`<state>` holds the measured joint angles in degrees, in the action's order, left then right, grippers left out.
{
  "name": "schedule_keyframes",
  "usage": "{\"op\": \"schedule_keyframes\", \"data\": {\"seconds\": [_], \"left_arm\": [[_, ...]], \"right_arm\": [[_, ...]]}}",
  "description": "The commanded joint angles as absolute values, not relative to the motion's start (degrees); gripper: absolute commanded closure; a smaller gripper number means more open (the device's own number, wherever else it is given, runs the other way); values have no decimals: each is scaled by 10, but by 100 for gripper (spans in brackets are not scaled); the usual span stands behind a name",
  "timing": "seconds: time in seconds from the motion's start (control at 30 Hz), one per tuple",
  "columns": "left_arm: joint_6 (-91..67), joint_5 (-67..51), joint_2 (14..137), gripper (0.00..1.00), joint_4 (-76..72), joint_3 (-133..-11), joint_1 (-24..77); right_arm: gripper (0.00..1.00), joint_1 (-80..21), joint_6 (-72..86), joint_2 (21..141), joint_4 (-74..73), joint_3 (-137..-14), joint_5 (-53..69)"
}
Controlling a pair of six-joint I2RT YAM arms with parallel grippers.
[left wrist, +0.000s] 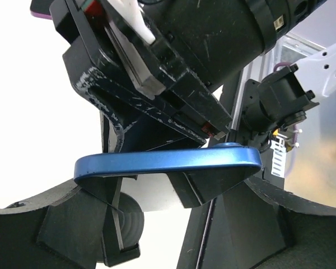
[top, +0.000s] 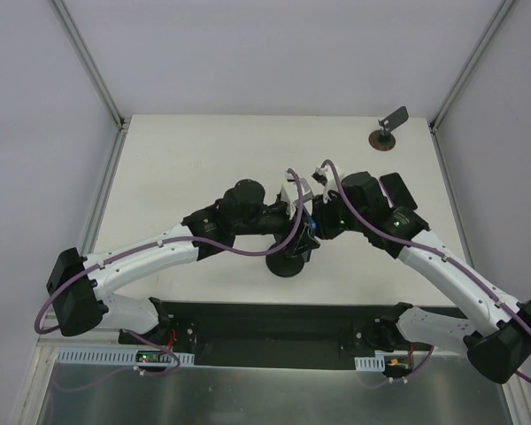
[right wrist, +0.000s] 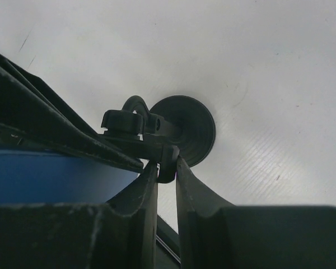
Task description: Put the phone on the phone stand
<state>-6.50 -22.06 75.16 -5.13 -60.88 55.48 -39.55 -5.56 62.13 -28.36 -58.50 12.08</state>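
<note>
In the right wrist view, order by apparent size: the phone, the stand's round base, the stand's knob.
1. phone, but it is nearest the camera and partly hidden, so unsure
2. stand's round base
3. stand's knob

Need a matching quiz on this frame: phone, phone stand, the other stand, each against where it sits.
Things:
1. the phone
2. the phone stand
3. the brown-based stand

Places:
A. far right corner of the table
B. standing mid-table, under the arms' tips
C. off the table, where the two arms meet

Pairs: 1-C, 2-B, 3-A
</note>
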Motion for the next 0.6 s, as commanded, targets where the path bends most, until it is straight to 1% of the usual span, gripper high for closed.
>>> {"op": "schedule_keyframes", "data": {"seconds": [0.0,0.23,0.57], "left_arm": [[-62,-99,721,100,-99,-599,563],[-66,-3,683,100,-125,-560,576],[-79,206,662,100,-126,-541,607]], "right_arm": [[99,-399,-17,615,-255,-599,150],[100,-399,-2,605,-253,-590,120],[100,-399,28,599,-256,-589,111]]}}
